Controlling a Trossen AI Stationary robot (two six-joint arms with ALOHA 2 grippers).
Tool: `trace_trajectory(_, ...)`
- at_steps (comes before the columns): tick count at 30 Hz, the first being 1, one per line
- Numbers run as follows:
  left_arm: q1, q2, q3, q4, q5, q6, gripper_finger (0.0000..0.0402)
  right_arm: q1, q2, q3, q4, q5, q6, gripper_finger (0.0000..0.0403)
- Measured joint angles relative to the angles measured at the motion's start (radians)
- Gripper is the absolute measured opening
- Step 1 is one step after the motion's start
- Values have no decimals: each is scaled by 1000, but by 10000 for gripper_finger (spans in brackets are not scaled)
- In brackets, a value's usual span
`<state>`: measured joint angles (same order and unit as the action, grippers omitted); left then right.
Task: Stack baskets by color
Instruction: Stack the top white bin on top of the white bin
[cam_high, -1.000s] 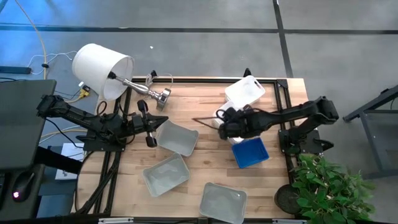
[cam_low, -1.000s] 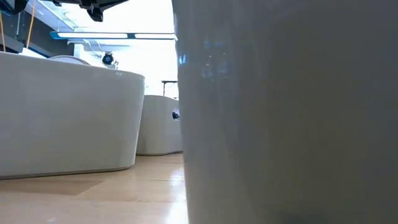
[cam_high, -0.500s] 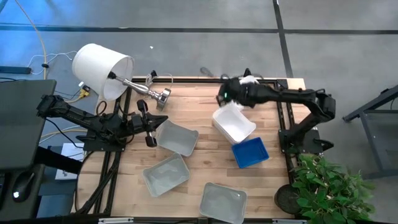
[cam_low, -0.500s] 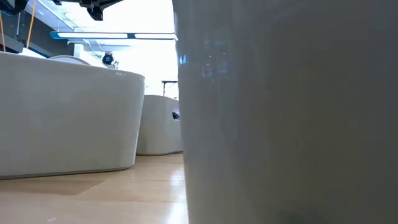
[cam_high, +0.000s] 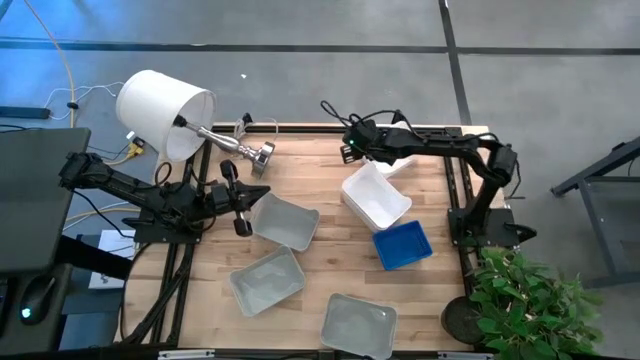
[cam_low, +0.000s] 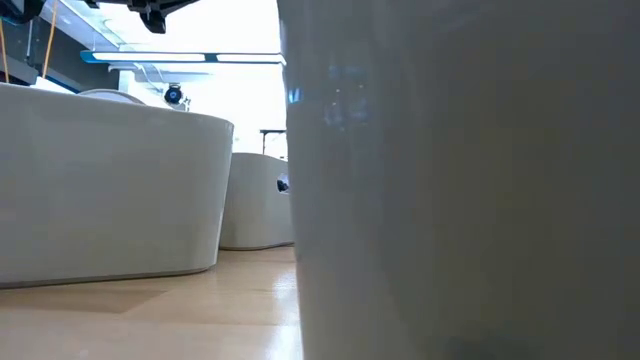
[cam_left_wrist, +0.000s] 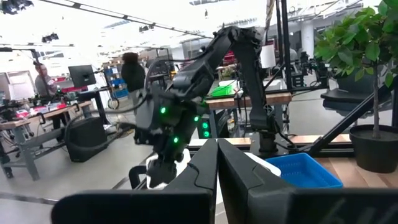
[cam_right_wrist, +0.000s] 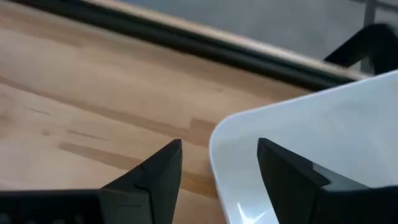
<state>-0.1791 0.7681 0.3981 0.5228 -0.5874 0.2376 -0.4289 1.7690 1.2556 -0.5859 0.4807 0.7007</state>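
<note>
A: What carries it all?
B: A wooden table (cam_high: 330, 230), pale planks with a dark frame along the far edge.
A: And on it?
B: Three grey baskets (cam_high: 284, 221) on the left and near side: one by the left edge, a second (cam_high: 267, 280) nearer the front, a third (cam_high: 358, 325) at the front edge, all apart. A white basket (cam_high: 376, 196) sits right of middle, tilted, and a blue basket (cam_high: 402, 244) lies just beside its near corner. Another white one (cam_high: 404, 163) shows at the far right edge, partly hidden. A lamp base (cam_high: 262, 154) rests at the far left corner
</note>
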Motion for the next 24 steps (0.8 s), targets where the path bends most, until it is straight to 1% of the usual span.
trace_trajectory(3, 0, 0, 0, 0, 0, 1, 0, -5, 30, 0, -2, -45, 6, 197)
trace_trajectory(5, 0, 0, 0, 0, 0, 1, 0, -3, 42, 0, -1, -56, 6, 197)
trace_trajectory(9, 0, 0, 0, 0, 0, 1, 0, -4, 51, 0, -4, -43, 24, 194)
trace_trajectory(11, 0, 0, 0, 0, 0, 1, 0, -5, 51, 0, -4, -24, 25, 184)
trace_trajectory(14, 0, 0, 0, 0, 0, 1, 0, -15, 51, 0, -8, -26, 36, 149)
trace_trajectory(19, 0, 0, 0, 0, 0, -2, 0, -30, 51, 0, -7, -50, 35, 72)
trace_trajectory(24, 0, 0, 0, -1, 0, 0, 0, -36, 75, 0, -5, -66, 16, 24)
